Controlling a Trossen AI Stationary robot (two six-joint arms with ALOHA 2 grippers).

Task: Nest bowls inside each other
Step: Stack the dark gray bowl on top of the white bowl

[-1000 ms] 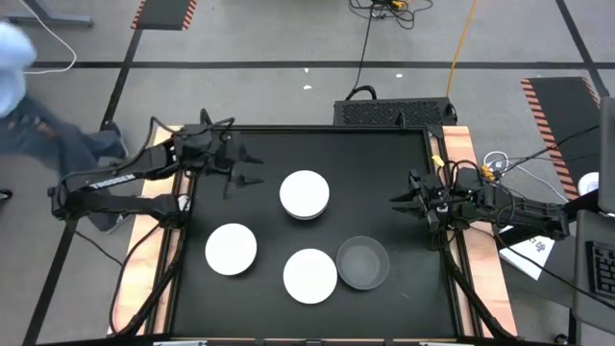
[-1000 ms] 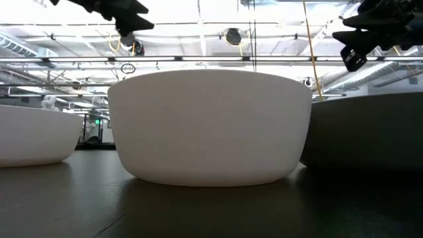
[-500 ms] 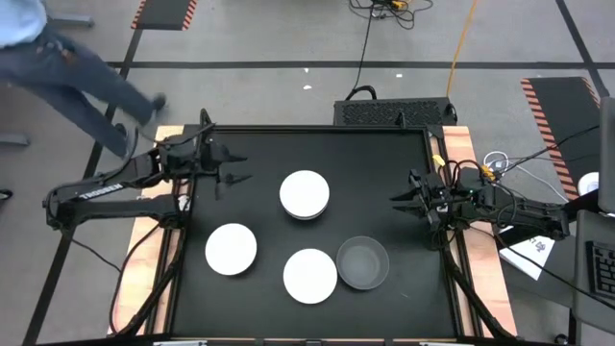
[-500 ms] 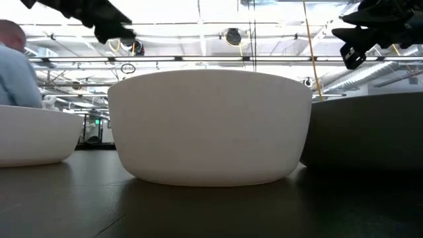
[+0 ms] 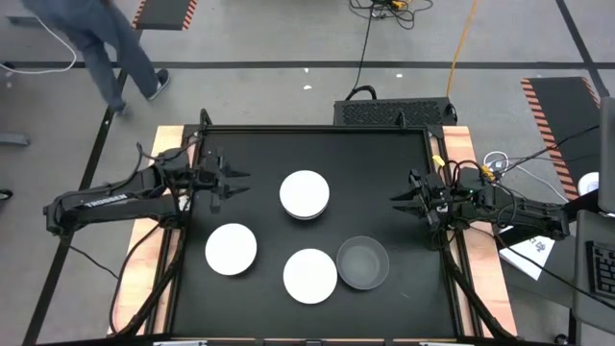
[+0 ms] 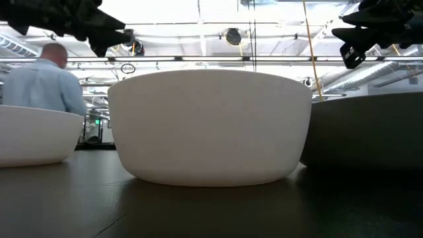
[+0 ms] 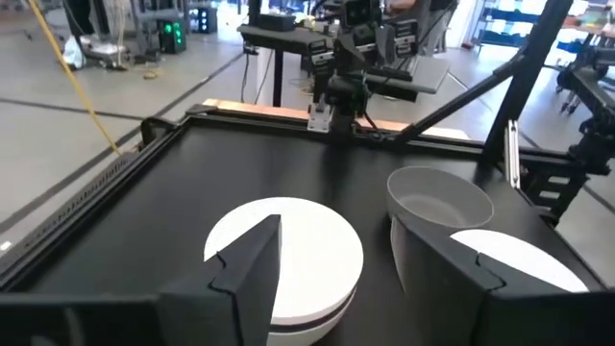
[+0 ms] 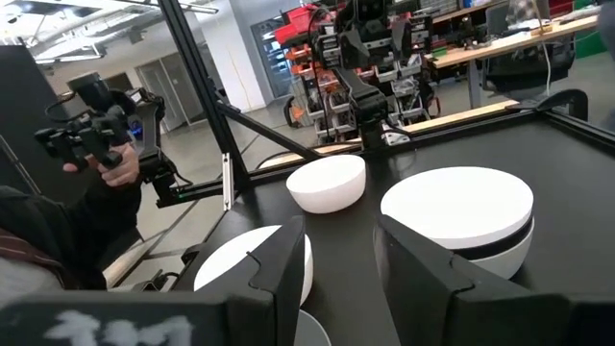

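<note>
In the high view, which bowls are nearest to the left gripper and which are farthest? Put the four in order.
From the left gripper, which is at the table's left side:
1. White bowl at front left, and the white bowl stack in the middle: too close to call.
2. White bowl at front centre.
3. Grey bowl at front right, farthest.

Dark jointed arms [image 5: 106, 200], black two-finger pincers [image 5: 231, 183]
</note>
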